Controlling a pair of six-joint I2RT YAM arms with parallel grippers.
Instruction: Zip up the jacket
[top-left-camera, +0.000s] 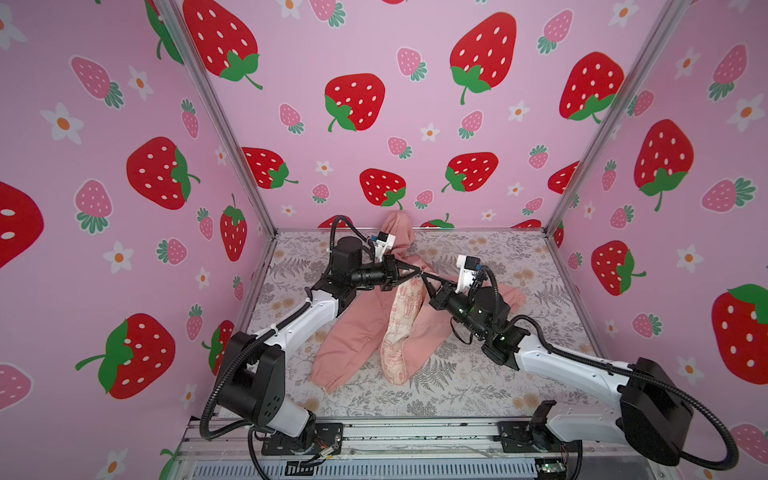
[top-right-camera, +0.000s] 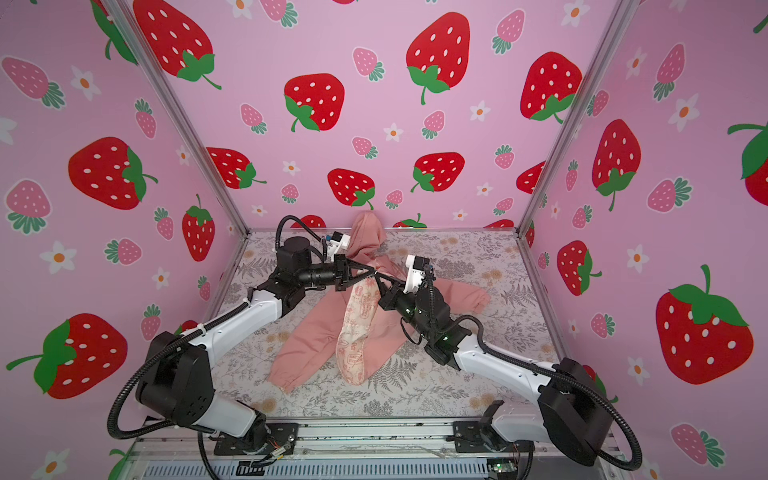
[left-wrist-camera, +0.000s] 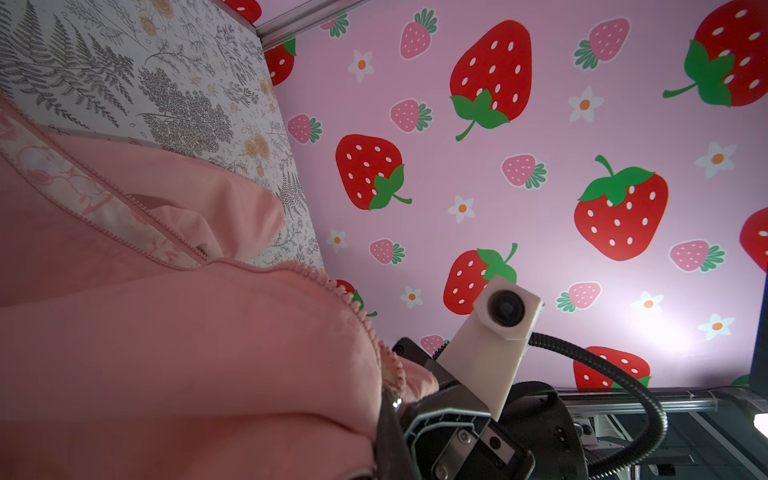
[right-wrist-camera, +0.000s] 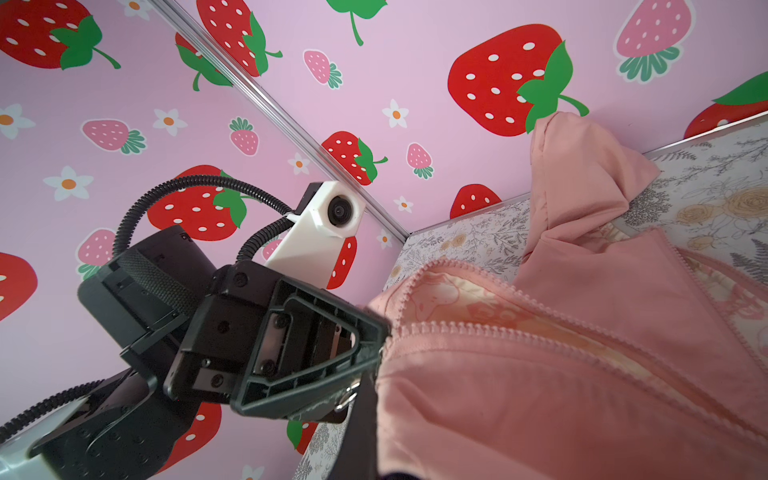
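Observation:
The salmon-pink jacket lies open on the floral table, in both top views. Its cream printed lining faces up and its hood leans against the back wall. My left gripper and right gripper meet tip to tip over the jacket's upper front. Both are shut on its zipper edge and hold that part raised. In the left wrist view, pink zipper teeth run down to a small silver pull at my left gripper. The right wrist view shows that pull beside my right gripper.
One sleeve with a gathered cuff stretches toward the front left. The other sleeve lies behind the right arm. Strawberry-printed walls close in three sides, and a metal rail runs along the front.

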